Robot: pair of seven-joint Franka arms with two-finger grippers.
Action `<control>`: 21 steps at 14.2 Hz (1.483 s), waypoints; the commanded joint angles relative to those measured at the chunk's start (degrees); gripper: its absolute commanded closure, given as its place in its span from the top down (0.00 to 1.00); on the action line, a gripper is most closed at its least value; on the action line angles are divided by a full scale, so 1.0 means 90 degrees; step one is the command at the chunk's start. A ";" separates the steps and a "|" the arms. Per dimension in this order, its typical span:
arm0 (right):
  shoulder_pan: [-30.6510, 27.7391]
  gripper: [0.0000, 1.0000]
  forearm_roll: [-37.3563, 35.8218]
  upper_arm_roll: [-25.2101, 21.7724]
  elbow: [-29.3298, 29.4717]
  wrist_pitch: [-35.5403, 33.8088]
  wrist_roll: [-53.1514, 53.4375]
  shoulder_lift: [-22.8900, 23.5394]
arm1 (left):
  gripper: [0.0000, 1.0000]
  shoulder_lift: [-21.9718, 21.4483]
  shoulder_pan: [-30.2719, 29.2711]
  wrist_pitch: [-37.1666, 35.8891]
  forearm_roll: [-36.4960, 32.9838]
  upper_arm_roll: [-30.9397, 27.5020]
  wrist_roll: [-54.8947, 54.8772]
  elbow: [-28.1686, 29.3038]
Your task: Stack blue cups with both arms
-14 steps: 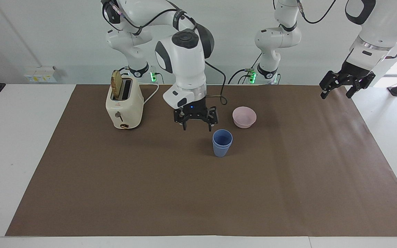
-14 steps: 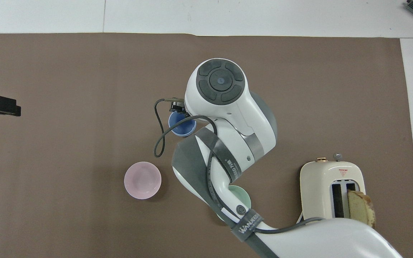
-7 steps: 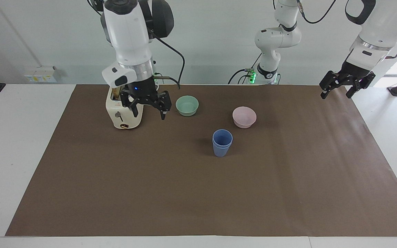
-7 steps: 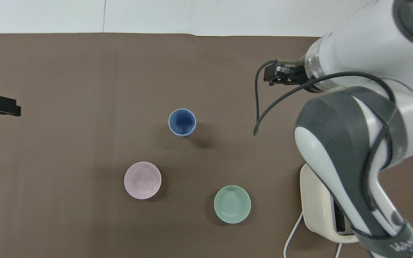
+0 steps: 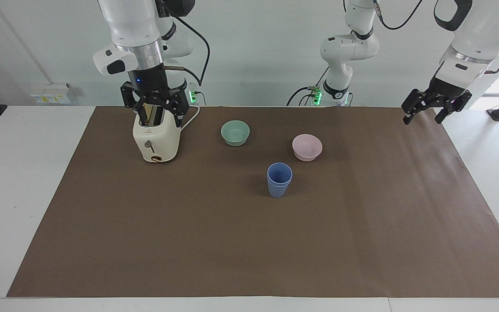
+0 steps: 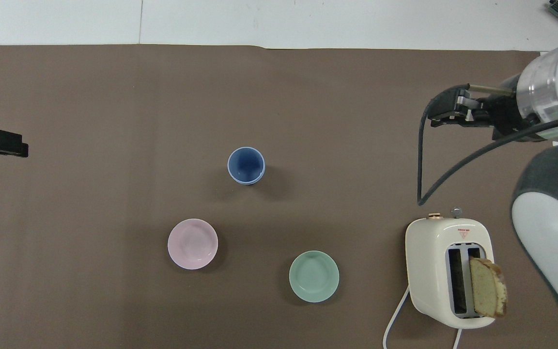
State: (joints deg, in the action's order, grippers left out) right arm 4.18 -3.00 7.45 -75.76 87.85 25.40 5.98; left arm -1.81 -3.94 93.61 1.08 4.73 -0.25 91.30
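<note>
My right gripper [image 5: 154,102] hangs over the mat beyond the toaster [image 5: 156,134] at the right arm's end of the table, fingers spread and holding nothing. My left gripper [image 5: 435,106] is up in the air over the brown mat's [image 5: 249,242] edge at the left arm's end, fingers also apart and empty; that arm waits. The blue cups [image 5: 279,179] stand nested, one inside the other, upright near the middle of the mat, well apart from both grippers. The pink bowl [image 5: 307,147] sits near the cups, nearer to the robots. The green bowl [image 5: 235,132] is nearer still, between the pink bowl and the toaster. A slice of bread [image 6: 488,287] sticks up from one toaster slot.
</note>
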 commanded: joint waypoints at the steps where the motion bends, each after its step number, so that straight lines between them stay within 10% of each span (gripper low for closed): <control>1: -0.0434 1.00 0.0216 0.0070 -0.0157 -0.0229 -0.0360 -0.0331 | 1.00 -0.0063 0.0008 -0.0108 -0.0080 -0.0018 -0.0012 -0.0018; 7: -0.0298 1.00 0.0216 -0.0808 -0.0370 -0.0932 -0.1648 -0.0780 | 1.00 -0.0063 0.0008 -0.0108 -0.0080 -0.0018 -0.0012 -0.0018; 10: -0.0377 1.00 0.0392 -0.0828 -0.1327 -0.0486 -0.2031 -0.1259 | 1.00 -0.0063 0.0008 -0.0108 -0.0080 -0.0018 -0.0012 -0.0018; 21: -0.0425 1.00 0.0382 -0.0838 -0.1484 -0.0386 -0.2061 -0.1270 | 1.00 -0.0063 0.0008 -0.0108 -0.0080 -0.0018 -0.0012 -0.0018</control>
State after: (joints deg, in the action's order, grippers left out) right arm 1.00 -0.67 0.00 -86.10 82.80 8.61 -3.76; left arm -1.81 -3.94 93.61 1.08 4.73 -0.25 91.30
